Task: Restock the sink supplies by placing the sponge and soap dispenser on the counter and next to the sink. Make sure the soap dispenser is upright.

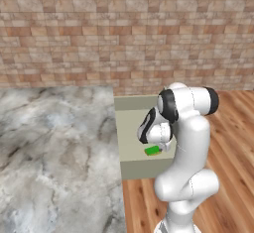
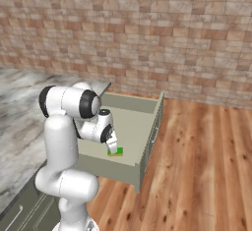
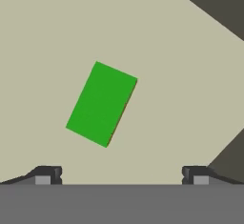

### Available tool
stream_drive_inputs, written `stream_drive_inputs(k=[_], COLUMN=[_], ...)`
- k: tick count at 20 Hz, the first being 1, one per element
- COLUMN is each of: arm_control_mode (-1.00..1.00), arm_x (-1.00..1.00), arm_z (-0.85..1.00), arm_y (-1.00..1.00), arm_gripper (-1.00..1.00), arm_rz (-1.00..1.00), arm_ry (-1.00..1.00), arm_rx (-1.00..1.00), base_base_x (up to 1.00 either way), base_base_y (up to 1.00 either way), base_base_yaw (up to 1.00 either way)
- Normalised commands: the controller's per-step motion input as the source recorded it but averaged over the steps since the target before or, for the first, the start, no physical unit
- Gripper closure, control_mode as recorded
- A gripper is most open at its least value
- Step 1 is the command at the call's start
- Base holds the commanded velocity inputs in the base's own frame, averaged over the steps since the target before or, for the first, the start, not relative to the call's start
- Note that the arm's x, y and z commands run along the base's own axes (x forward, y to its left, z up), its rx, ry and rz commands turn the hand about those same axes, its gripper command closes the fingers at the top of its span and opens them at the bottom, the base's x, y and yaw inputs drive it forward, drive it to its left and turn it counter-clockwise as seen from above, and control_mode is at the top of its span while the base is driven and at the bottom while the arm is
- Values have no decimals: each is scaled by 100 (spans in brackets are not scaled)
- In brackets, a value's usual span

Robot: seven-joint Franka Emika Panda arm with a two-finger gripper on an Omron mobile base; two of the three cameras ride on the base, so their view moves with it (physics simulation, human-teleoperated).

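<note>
Fingers (image 3: 121,175) sit wide apart right at the bottom of the hand view, holding nothing, with the green sponge (image 3: 101,104) lying flat on the drawer (image 2: 133,122) floor just ahead of them and turned at a slant. Going left to right in the left base view you've got the marble surface (image 1: 54,147), then the open drawer with the sponge in it, then the arm hanging over it. I'd guess the sponge is light and squishy, so pinching it across the short sides should work, though the fingers probably need to rotate to match its angle.
</note>
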Motion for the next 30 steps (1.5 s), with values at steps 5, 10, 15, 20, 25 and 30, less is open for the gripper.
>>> stream_drive_inputs(k=[5,10,15,20,25,30], arm_control_mode=[-100,-100,-100,-100,-100,-100], arm_x=[22,2,0,0,12,30], arm_z=[-23,-31,-30,-20,-8,-2], arm_y=[-1,-4,-4,-5,-5,0], arm_gripper=[-100,-100,-100,-100,-100,-100], arm_rz=[0,0,0,0,-1,-6], arm_ry=[0,0,0,0,0,0], arm_rx=[1,0,0,0,0,0], base_base_x=[0,0,0,0,0,0], base_base_y=[0,0,0,0,0,0], base_base_yaw=[0,0,0,0,0,0])
